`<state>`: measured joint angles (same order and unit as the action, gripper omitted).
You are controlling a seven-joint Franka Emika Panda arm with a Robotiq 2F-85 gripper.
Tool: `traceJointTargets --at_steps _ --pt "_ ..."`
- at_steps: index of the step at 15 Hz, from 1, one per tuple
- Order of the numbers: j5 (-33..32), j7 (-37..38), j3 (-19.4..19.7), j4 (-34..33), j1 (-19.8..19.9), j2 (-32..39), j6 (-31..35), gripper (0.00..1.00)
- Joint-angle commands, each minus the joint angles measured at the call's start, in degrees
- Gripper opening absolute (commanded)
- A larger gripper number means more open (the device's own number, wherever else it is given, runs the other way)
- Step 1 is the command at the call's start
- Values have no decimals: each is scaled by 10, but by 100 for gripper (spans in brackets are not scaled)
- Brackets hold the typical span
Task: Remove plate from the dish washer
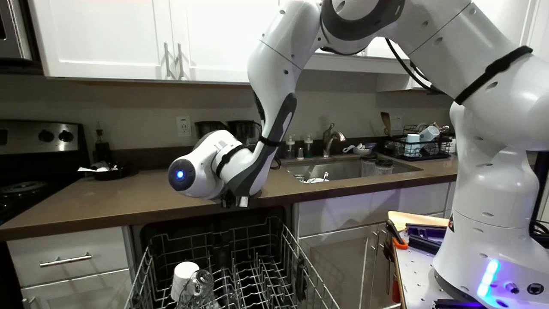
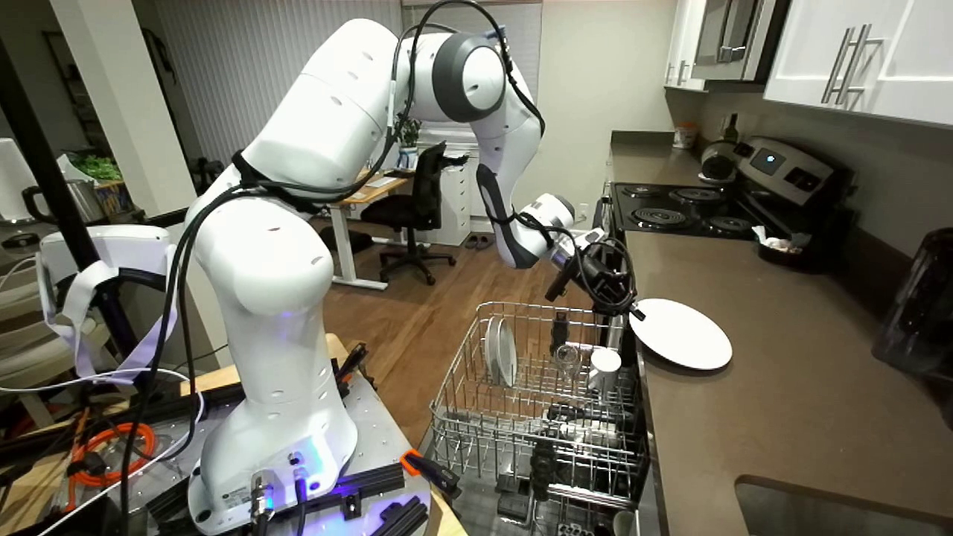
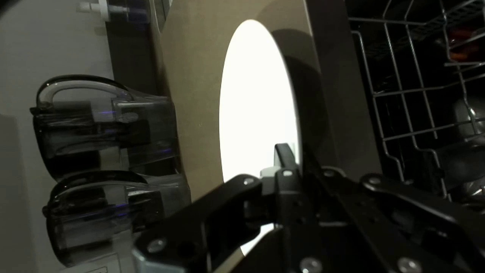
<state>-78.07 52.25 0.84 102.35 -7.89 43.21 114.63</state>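
Pinching the rim of a glossy white round plate (image 2: 685, 335), the black two-fingered gripper (image 3: 296, 159) stands nearly closed, only that rim between its jaws. The plate is outside the dark under-counter dishwasher (image 1: 221, 248), over the smooth brown countertop (image 2: 789, 357), though whether it touches the surface I cannot tell. Two pale plates (image 2: 507, 353) stand on edge in the grey metal wire rack (image 2: 530, 402).
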Motion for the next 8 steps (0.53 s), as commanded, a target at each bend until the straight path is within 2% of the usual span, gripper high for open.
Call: traceJointTargets --at_steps 1,5,8 --pt "-25 -15 -1 -12 20 1 25 4" --pt "-26 -29 0 -32 32 13 41 4" --pt "-24 -40 0 -51 38 25 49 9"
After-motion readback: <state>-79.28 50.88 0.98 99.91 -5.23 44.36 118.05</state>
